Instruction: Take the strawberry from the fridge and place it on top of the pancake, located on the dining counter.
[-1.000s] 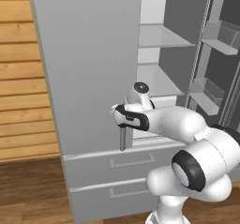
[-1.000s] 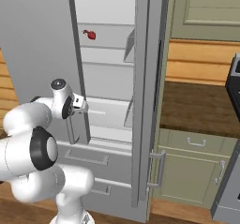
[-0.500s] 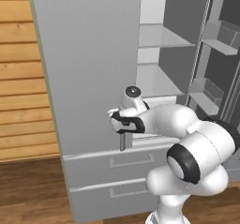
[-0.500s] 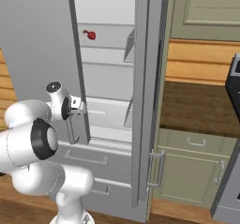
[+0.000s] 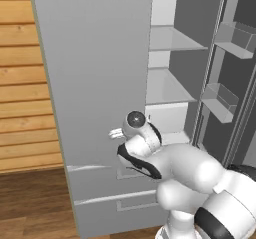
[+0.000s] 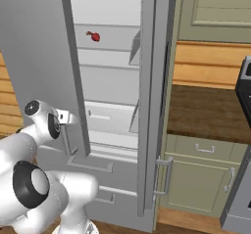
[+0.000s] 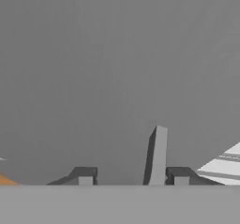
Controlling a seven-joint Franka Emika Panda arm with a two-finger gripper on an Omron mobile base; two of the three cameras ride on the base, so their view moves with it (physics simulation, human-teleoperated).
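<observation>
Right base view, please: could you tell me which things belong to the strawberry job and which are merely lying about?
Job: strawberry, fridge, door handle, claw.
Lying about: green cabinets, worktop, plank wall.

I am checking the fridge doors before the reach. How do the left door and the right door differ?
The left door swings out toward the arm, with the gripper at its handle; the right door has no gripper at its handle. In the left base view the left door shows a plain outer face, while the right door shows inner bins. Both are light grey and open, with the strawberry visible between them.
</observation>
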